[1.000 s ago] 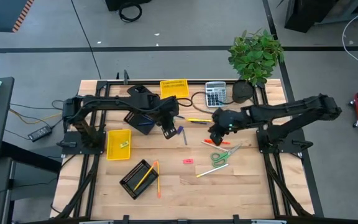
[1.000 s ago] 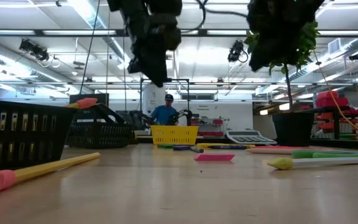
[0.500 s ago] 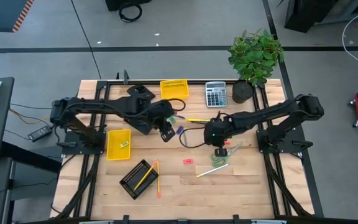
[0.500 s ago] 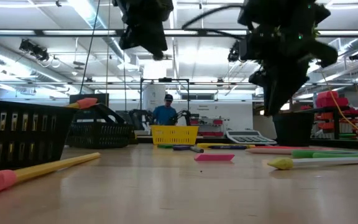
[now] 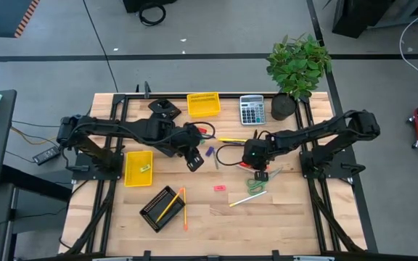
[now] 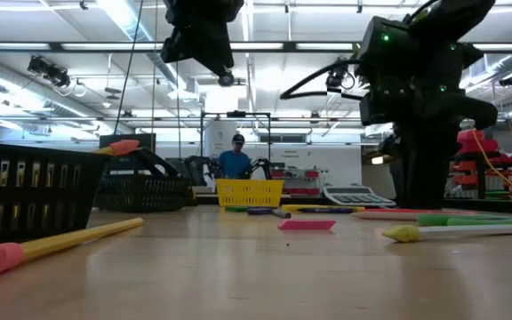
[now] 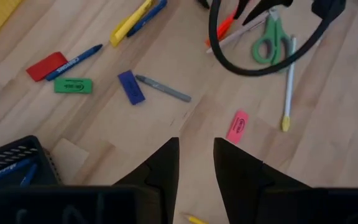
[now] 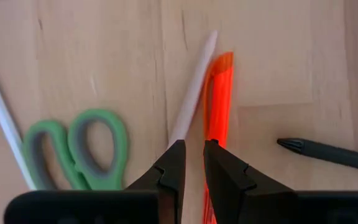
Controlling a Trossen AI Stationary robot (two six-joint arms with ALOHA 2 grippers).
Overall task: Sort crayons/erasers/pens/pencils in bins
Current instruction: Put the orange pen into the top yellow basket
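Scissors (image 8: 73, 149) blades visible to the right of right gripper (image 8: 190, 149).

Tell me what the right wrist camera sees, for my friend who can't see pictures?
The right gripper hovers over a wooden table, its dark fingers slightly apart just above a bright orange pen. A pale thin stick lies beside the pen, green-handled scissors off to one side, a dark grey pen to the other.
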